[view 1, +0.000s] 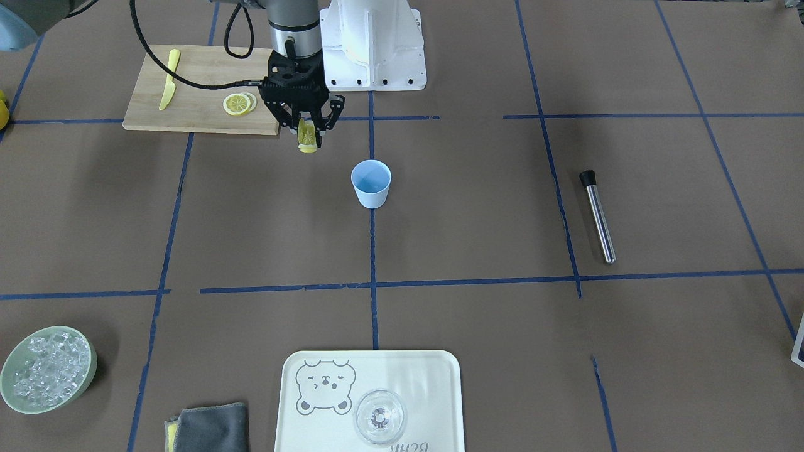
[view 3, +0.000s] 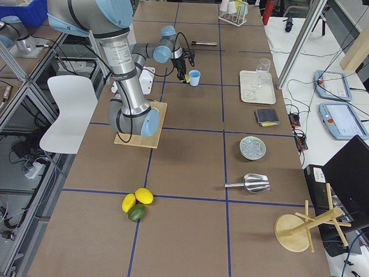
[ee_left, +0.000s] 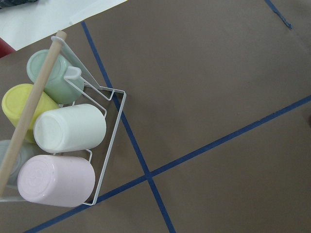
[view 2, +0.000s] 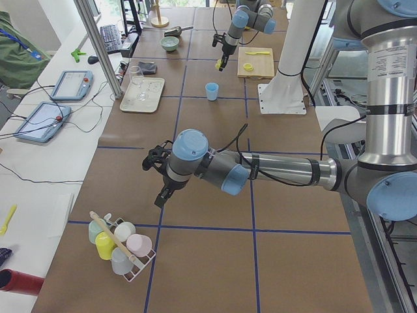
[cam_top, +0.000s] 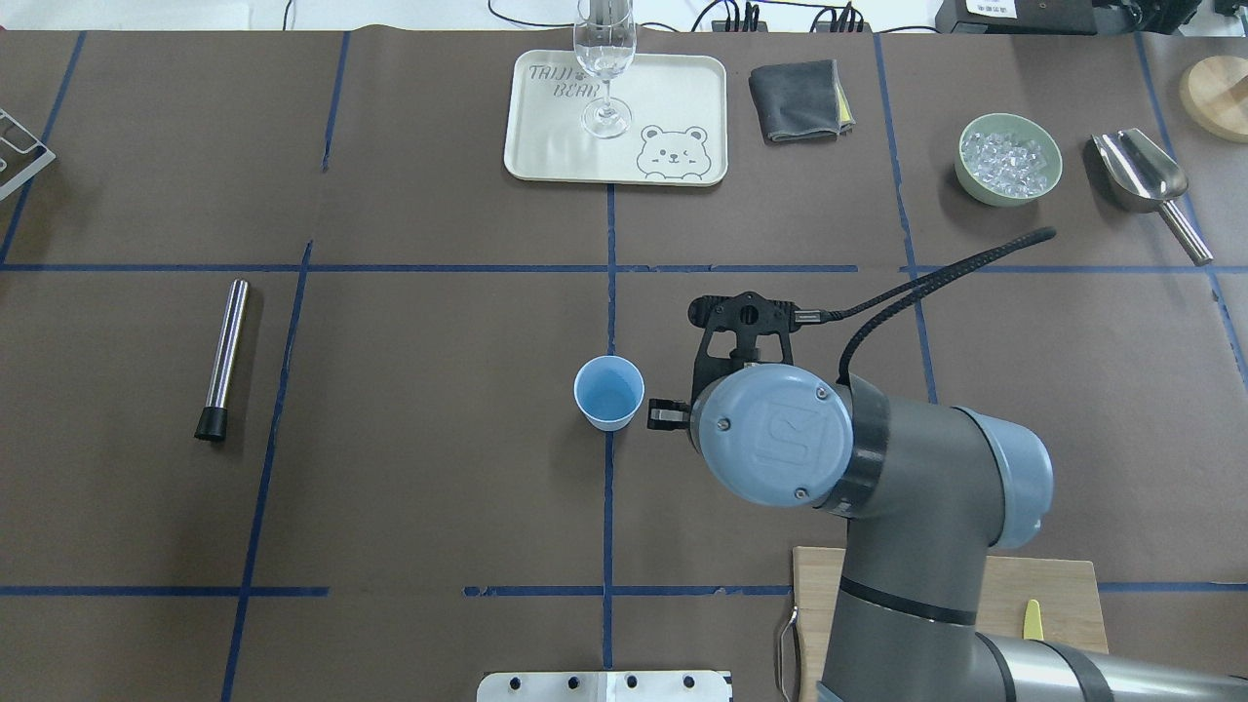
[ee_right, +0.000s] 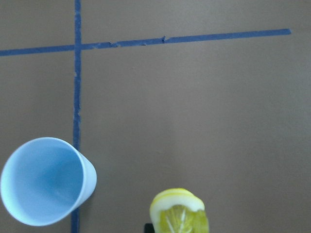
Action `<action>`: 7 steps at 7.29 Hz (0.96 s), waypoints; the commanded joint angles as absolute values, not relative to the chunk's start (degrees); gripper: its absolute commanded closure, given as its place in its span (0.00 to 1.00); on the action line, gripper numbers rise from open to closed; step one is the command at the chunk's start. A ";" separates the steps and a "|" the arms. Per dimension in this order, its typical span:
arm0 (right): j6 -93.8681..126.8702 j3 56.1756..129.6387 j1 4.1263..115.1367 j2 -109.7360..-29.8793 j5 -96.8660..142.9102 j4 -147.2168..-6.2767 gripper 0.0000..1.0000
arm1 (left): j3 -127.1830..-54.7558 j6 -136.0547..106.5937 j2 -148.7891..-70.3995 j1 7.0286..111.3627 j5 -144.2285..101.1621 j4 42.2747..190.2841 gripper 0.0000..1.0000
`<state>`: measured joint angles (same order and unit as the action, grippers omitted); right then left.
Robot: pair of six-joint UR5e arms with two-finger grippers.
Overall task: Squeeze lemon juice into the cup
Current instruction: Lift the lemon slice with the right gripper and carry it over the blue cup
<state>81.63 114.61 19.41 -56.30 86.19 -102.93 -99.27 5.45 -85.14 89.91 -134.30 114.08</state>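
My right gripper (view 1: 308, 133) hangs above the table, shut on a folded yellow lemon slice (view 1: 308, 146) that sticks out below its fingers. The pale-blue cup (view 1: 370, 183) stands upright a short way off, apart from the gripper. In the right wrist view the lemon (ee_right: 179, 213) is at the bottom edge and the cup (ee_right: 46, 182) at the lower left. From overhead the wrist hides the lemon beside the cup (cam_top: 608, 392). My left gripper (view 2: 160, 195) shows only in the exterior left view, above a rack of cups (view 2: 120, 244); I cannot tell its state.
A wooden board (view 1: 195, 116) holds two more lemon slices (view 1: 239, 103) and a yellow knife (view 1: 169, 79). A steel rod (view 1: 600, 216) lies to one side. A bowl of ice (view 1: 47, 369), a grey cloth (view 1: 210, 430) and a tray (view 1: 433, 376) with a clear glass (view 1: 380, 416) line the far edge.
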 commanded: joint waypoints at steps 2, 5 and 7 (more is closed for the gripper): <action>81.39 105.58 19.86 -46.77 86.31 -103.18 0.69 | -99.23 5.45 -84.82 89.91 -134.30 114.08 0.00; 80.25 100.30 20.04 -44.12 85.35 -102.75 0.67 | -99.23 5.54 -84.55 90.00 -134.30 114.08 0.00; 79.45 98.80 20.21 -44.12 85.08 -101.60 0.66 | -99.23 5.54 -84.55 90.00 -134.30 114.17 0.00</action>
